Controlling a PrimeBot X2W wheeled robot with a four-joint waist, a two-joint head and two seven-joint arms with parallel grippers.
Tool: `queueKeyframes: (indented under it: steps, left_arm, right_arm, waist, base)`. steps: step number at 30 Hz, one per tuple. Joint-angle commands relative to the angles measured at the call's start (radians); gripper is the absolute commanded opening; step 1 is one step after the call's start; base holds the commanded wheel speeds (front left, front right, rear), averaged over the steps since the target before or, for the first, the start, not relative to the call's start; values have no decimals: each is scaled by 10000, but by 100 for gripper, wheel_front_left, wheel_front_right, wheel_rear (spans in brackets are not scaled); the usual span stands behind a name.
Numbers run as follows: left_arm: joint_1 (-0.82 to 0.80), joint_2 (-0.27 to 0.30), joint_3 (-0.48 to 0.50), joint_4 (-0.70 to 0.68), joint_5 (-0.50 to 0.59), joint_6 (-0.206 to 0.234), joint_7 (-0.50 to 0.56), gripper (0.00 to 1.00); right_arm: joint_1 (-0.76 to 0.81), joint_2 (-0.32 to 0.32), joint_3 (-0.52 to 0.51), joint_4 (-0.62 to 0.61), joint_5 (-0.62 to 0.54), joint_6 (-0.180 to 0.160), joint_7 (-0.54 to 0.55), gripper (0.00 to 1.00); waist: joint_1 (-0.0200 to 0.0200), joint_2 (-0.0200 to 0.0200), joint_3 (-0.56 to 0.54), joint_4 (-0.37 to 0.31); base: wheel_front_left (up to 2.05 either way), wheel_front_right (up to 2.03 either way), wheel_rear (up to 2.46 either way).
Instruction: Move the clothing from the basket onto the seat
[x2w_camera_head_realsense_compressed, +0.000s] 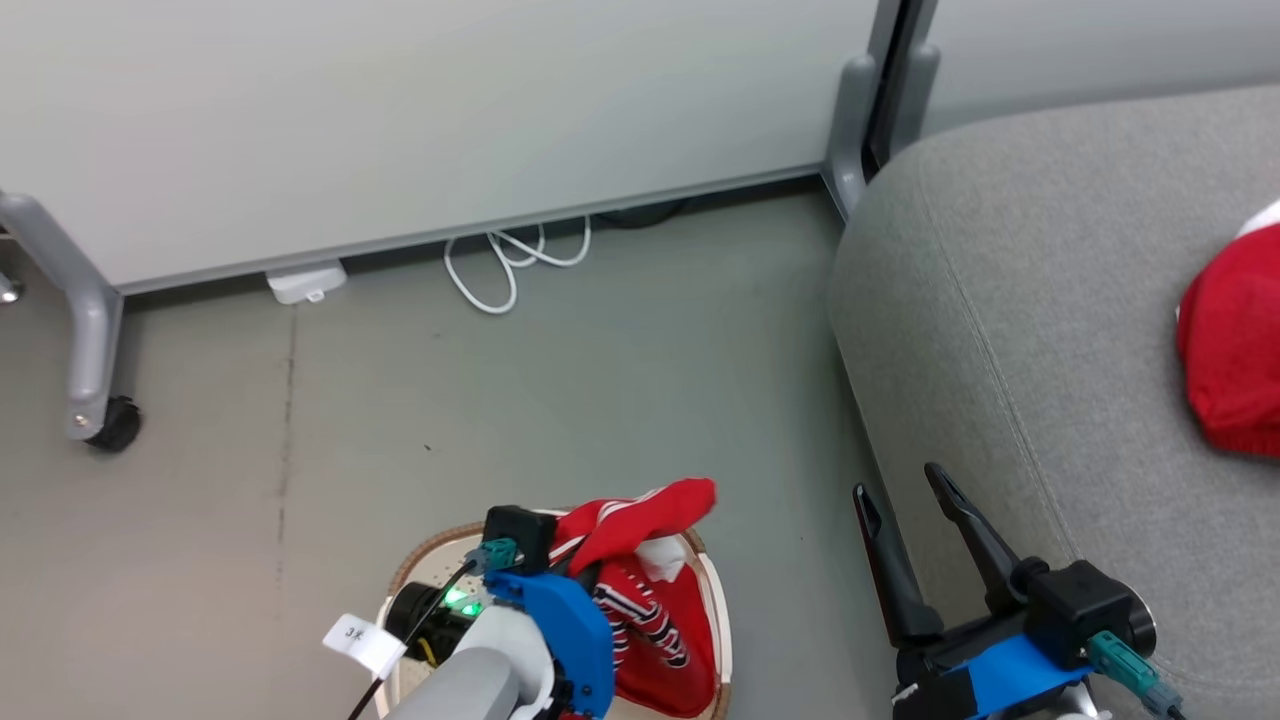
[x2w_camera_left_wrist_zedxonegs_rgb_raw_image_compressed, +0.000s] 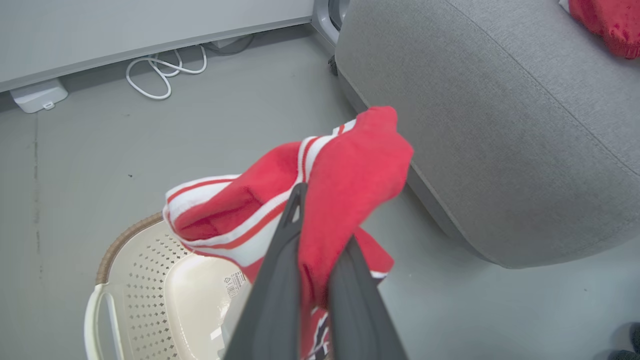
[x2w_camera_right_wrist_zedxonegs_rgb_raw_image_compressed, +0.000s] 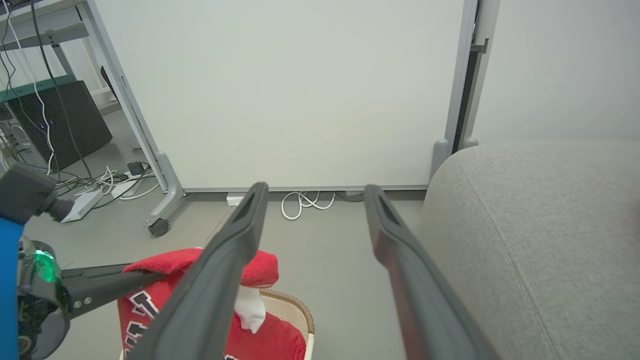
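Note:
My left gripper (x2w_camera_left_wrist_zedxonegs_rgb_raw_image_compressed: 324, 215) is shut on a red garment with white stripes and black-and-white lettering (x2w_camera_head_realsense_compressed: 640, 520). It holds the cloth bunched up above the cream basket (x2w_camera_head_realsense_compressed: 722, 620), and the lower part hangs down inside. The right wrist view shows the same garment (x2w_camera_right_wrist_zedxonegs_rgb_raw_image_compressed: 250, 265) over the basket's brown rim (x2w_camera_right_wrist_zedxonegs_rgb_raw_image_compressed: 295, 305). A second, plain red garment (x2w_camera_head_realsense_compressed: 1235, 340) lies on the grey seat (x2w_camera_head_realsense_compressed: 1020, 300) at the far right. My right gripper (x2w_camera_head_realsense_compressed: 900, 490) stands open and empty at the seat's front edge, to the right of the basket.
A white partition panel (x2w_camera_head_realsense_compressed: 400, 120) on grey wheeled legs (x2w_camera_head_realsense_compressed: 95, 340) closes off the back. A coiled white cable (x2w_camera_head_realsense_compressed: 515, 260) and a small white box (x2w_camera_head_realsense_compressed: 305, 282) lie at its foot. Bare grey floor (x2w_camera_head_realsense_compressed: 780, 420) separates basket and seat.

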Motion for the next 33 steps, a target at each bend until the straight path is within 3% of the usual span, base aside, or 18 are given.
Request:
queueKeyframes:
  steps: [1,14,33]
  left_arm:
    - [-196,-3,-91,-122,-91,-2,-85,0]
    - [-1113,-3,-1533,-1292,-1420,415,-371,0]
    - [-3117,-2,-3213,-2444,-2881,1096,-600,0]
  right_arm:
    - [161,-1,-11,-55,-73,5,52,100]
    - [581,-1,41,-176,34,5,315,100]
    - [600,-1,190,-28,84,5,474,100]
  waist:
    - [3,-1,-249,212]
    - [3,-1,-1083,677]
    - [3,-1,-1339,621]
  base:
    - [0,0,0]
    - [0,0,0]
    - [0,0,0]
